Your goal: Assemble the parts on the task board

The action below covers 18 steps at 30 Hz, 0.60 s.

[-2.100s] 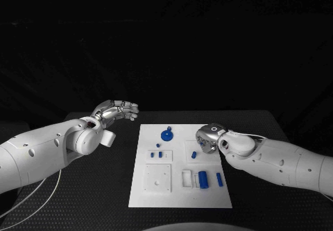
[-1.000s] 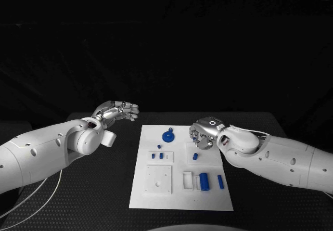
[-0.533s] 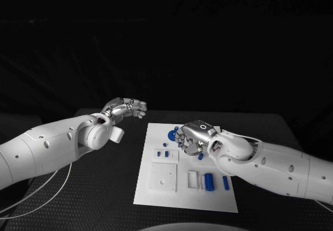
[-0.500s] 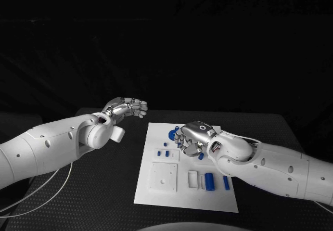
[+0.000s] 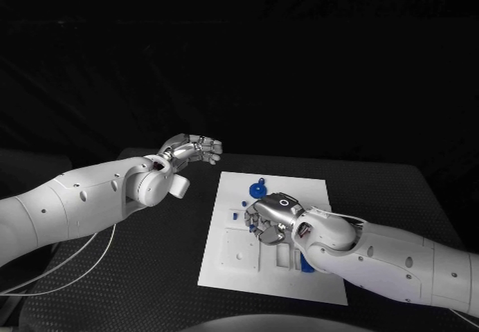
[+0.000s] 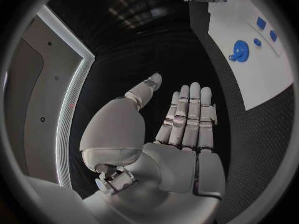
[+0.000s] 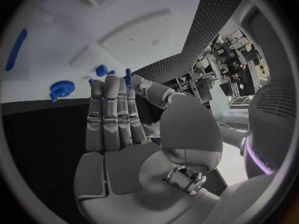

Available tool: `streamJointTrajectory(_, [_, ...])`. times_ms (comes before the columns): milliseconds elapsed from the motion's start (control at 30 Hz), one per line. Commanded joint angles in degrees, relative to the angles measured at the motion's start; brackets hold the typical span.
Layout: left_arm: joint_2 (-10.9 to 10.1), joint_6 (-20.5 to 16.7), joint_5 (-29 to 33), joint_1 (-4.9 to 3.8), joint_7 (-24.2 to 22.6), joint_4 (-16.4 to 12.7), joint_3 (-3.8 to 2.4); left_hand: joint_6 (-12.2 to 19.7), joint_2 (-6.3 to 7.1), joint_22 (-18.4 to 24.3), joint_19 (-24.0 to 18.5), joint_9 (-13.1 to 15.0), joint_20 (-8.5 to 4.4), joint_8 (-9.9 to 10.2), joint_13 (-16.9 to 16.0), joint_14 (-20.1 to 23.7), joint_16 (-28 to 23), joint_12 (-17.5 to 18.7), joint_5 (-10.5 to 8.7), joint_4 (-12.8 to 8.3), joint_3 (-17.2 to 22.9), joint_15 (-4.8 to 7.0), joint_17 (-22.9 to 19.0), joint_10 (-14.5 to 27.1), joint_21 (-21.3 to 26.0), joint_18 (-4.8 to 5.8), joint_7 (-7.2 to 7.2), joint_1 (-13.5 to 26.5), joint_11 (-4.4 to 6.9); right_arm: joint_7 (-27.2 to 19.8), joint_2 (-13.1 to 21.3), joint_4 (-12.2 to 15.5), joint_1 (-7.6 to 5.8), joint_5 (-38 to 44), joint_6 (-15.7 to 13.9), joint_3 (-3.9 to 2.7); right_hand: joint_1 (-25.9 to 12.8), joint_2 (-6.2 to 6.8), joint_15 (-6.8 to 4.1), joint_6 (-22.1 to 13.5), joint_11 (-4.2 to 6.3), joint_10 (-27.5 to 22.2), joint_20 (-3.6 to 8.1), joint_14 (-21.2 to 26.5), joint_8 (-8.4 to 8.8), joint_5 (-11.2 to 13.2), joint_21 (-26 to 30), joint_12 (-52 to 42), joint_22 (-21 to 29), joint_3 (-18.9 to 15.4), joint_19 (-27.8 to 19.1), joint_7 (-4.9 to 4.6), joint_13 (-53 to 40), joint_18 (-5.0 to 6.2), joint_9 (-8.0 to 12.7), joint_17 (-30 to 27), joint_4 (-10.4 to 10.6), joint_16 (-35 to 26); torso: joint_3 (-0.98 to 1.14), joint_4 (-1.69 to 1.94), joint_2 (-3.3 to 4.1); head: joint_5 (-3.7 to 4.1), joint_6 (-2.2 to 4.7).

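Because the board (image 5: 300,188) takes small parts that must drop into place upright, my right hand (image 5: 268,221) hangs low over its middle with the fingers (image 7: 111,115) stretched out long and a slim blue peg (image 7: 127,77) at their tips, nipped, as far as I can judge, between the thumb and one finger (the contact itself is too small to be sure of). Keeping the other fingers straight leaves me a view past them to the sockets. Beyond my fingertips lie two small blue pieces (image 7: 100,70), and off to the thumbless side of them the blue gear (image 7: 62,88); further out, well apart, is a long blue bar (image 7: 17,49). A white square (image 7: 140,40) with holes sits past the peg, and that is where I would guess it belongs. My left hand (image 5: 194,149) stays clear for that reason: it hovers over the table (image 5: 160,249) beside the board's far corner, flat, fingers together, holding nothing. What crowds me is my own forearm, which covers the near parts, and the two pieces close under my fingertips.
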State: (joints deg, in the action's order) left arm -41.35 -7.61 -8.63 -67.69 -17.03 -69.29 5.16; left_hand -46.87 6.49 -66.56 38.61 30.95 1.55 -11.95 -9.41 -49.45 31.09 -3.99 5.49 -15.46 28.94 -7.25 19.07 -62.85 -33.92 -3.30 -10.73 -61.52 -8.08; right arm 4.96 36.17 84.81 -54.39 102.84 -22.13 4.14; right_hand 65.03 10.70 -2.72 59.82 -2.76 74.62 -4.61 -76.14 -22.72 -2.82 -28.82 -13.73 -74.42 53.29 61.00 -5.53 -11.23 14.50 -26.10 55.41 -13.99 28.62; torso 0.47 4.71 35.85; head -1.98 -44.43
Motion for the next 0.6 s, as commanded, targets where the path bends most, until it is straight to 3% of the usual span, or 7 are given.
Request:
streamJointTrajectory(33, [0.26, -0.20, 0.49, -0.06, -0.64, 0.06, -0.04, 0.08, -0.37, -0.08, 0.42, -0.08, -0.02, -0.30, 0.08, -0.48, -0.26, -0.06, 0.17, 0.04, -0.22, 0.00, 0.06, -0.26, 0.32, -0.93, -0.27, 0.04, -0.21, -0.90, -0.36, -0.35, 0.76, 2.06, 1.57, 0.32, 0.12, -0.21, -0.39, 0.22, -0.01, 0.42, -0.02, -0.17, -0.07, -0.11, -0.35, 0.30, 0.00, 0.05, 0.55, -0.21, -0.08, 0.50, -0.09, 0.08, -0.28, 0.25, 0.02, -0.09, 0.01, -0.33, -0.23])
streamJointTrajectory(233, [0.38, -0.09, 0.49, -0.05, -0.64, 0.16, -0.04, 0.09, -0.37, -0.08, 0.43, -0.09, -0.02, -0.31, 0.11, -0.48, -0.30, -0.06, 0.19, 0.05, -0.20, 0.00, 0.10, -0.27, 0.35, -0.93, -0.27, 0.02, -0.21, -0.88, -1.20, -1.17, 1.77, 3.27, 1.65, 0.92, 0.12, -0.25, -0.40, 0.24, 0.00, 0.44, -0.01, -0.17, -0.06, -0.11, -0.38, 0.34, -0.05, 0.02, 0.56, -0.21, -0.12, 0.50, -0.10, 0.09, -0.34, 0.28, 0.09, -0.06, 0.00, -0.64, -0.62])
streamJointTrajectory(600, [0.48, 0.06, 0.49, -0.05, -0.62, 0.21, -0.04, 0.11, -0.36, -0.09, 0.43, -0.10, -0.02, -0.31, 0.15, -0.48, -0.36, -0.04, 0.20, 0.07, -0.19, 0.00, 0.15, -0.26, 0.38, -0.92, -0.28, 0.01, -0.22, -0.68, -1.59, -2.24, 2.39, 4.06, 1.73, 1.08, 0.13, -0.29, -0.40, 0.25, 0.00, 0.45, 0.00, -0.16, -0.04, -0.11, -0.41, 0.38, -0.09, 0.01, 0.56, -0.21, -0.17, 0.50, -0.10, 0.09, -0.41, 0.31, 0.07, -0.09, 0.03, -0.92, -1.13])
